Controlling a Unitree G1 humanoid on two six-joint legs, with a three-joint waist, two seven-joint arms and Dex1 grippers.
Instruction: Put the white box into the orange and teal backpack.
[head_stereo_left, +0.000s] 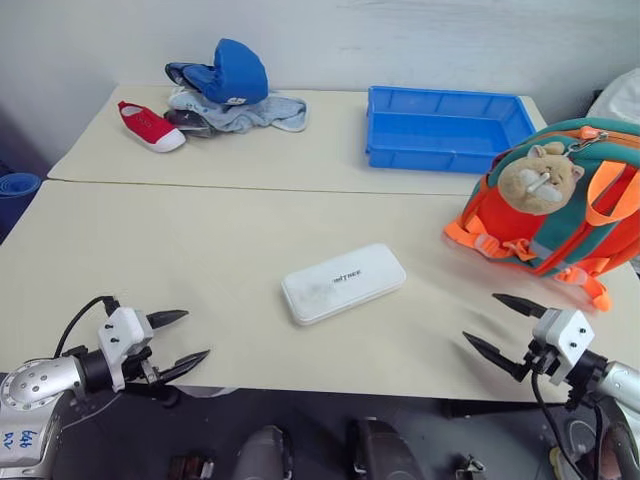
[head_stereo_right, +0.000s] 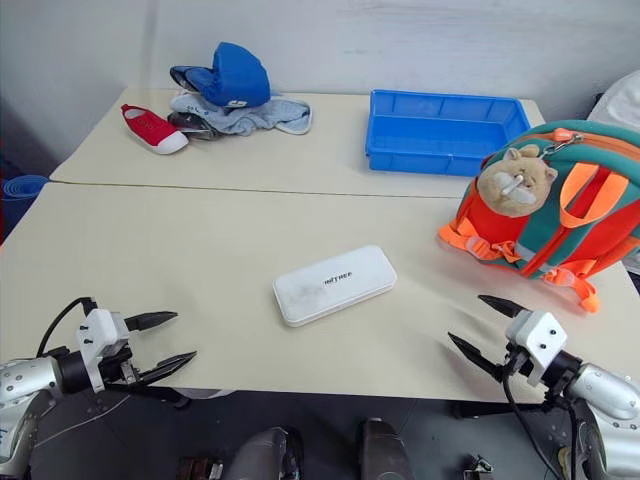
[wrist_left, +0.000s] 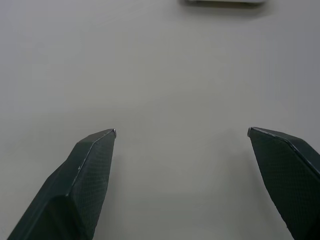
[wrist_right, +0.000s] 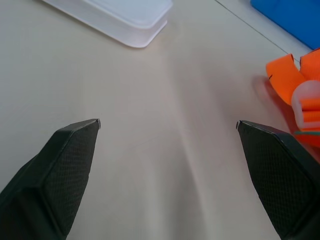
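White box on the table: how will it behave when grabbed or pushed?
The white box looks like a rigid flat case, so it probably won't flex. It lies flat on the table, so it should slide rather than tip or roll. Its smooth top and rounded corners may be slippery; gripping across the thin edges seems safer.

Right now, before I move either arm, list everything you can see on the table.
box: 1, white, flat, table centre near the front edge
backpack: 1, orange and teal, right side of the table
cat charm: 1, beige, on the backpack's front
tray: 1, blue, far right, behind the backpack
clothes pile: 1, blue and grey, far left
shoe: 1, red with white sole, left of the pile
table: beige
left gripper: open, front left, holding nothing
right gripper: open, front right, holding nothing
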